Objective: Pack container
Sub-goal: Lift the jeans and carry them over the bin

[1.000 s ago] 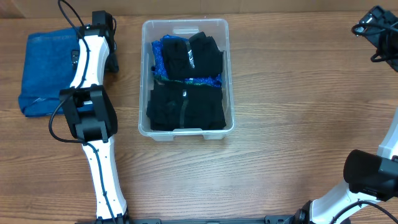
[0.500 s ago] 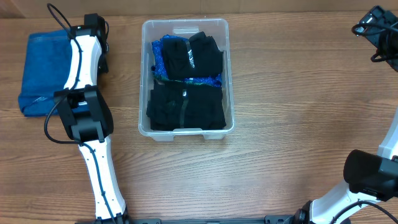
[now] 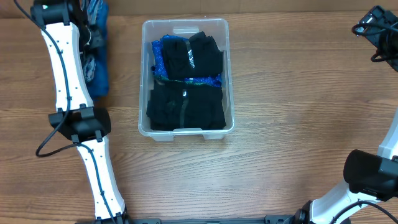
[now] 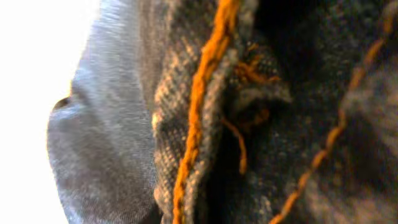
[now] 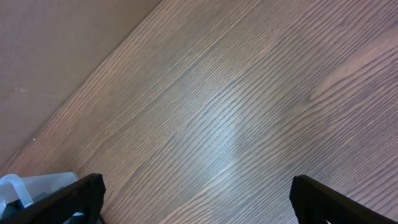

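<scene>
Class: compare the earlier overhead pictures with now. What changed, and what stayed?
The left gripper moved to the far left corner and lifted the blue denim garment from a flat fold into a bunched strip, apparently gripping it. The container, its clothes and the right gripper stayed put.

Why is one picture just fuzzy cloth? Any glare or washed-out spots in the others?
Left wrist view: lens close against denim, so the orange stitching blurs, and the left edge is blown white. Right wrist view: sharp, a pale sheen on the table. Overhead: crisp, evenly lit.
</scene>
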`<state>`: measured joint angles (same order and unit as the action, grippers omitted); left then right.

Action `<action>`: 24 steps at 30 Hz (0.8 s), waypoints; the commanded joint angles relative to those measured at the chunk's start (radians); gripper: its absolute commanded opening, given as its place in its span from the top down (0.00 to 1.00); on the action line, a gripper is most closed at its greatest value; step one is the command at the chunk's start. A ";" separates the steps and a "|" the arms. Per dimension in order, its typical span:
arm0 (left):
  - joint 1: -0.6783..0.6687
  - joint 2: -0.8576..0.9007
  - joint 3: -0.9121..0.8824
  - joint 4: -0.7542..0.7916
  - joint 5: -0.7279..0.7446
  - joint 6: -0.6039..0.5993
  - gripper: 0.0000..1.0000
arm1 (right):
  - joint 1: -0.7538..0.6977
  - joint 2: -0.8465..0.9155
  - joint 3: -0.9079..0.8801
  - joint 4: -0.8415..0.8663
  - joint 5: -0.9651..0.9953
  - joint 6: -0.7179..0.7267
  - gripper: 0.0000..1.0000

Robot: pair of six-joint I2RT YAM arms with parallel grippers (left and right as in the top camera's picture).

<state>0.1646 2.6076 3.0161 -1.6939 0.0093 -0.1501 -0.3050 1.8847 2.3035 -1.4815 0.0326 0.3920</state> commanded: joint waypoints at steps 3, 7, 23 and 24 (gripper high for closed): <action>-0.028 -0.246 0.047 0.005 0.153 0.024 0.96 | 0.001 -0.010 0.007 0.005 0.006 0.002 0.00; -0.058 -0.368 0.047 0.013 0.174 0.024 0.96 | 0.001 -0.010 0.007 0.005 0.006 0.002 0.00; -0.357 -0.639 0.043 0.164 0.351 -0.079 0.96 | 0.001 -0.010 0.007 0.005 0.006 0.002 0.00; -0.377 -0.639 0.038 0.149 0.307 -0.103 0.96 | 0.001 -0.010 0.007 0.006 0.006 0.002 0.00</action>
<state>-0.1707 2.0357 3.0219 -1.5558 0.3393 -0.2005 -0.3050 1.8847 2.3035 -1.4807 0.0330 0.3920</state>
